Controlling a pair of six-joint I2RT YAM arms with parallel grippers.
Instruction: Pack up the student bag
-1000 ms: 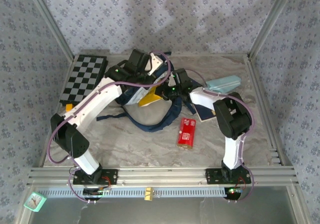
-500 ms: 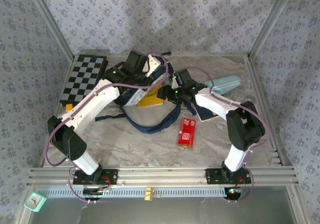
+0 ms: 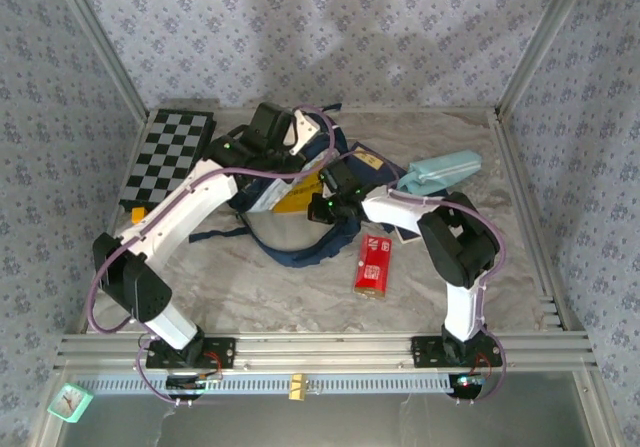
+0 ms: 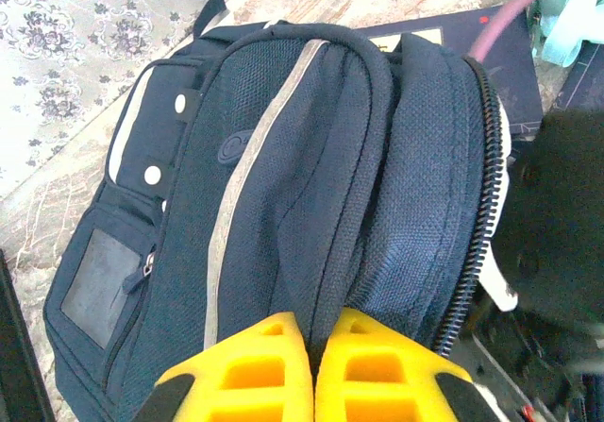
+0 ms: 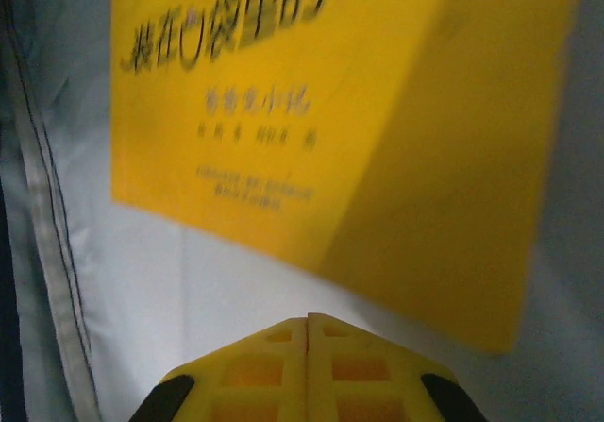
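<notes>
Packing in progress on the table [image 3: 280, 287] — gripping the student bag [image 4: 311, 186] by a fold of its top fabric with the left gripper [image 4: 313, 332], clamped tight on the navy cloth just beside the open zip. Reaching into the mouth with the right gripper [image 5: 308, 332], pressed fully together on nothing, nose close to a yellow book [image 5: 311, 129] leaning against the pale lining. Working with the bag lying toward the back-middle of the table, straps trailing toward the near edge, a red packet [image 3: 374, 264] just beside them and a light-blue pencil case [image 3: 440, 170] off to the right, both waiting outside.

Likely running several risks from here: pinching only a thin fold, so possibly letting the cloth slide free and the mouth sag shut on the right arm; possibly snagging the zip teeth or the lining while drawing the right gripper out, dragging the book back with it; possibly tipping the book flat across the opening and blocking whatever goes in after. Also operating at close quarters — risking a knock between the two wrists above the bag.
</notes>
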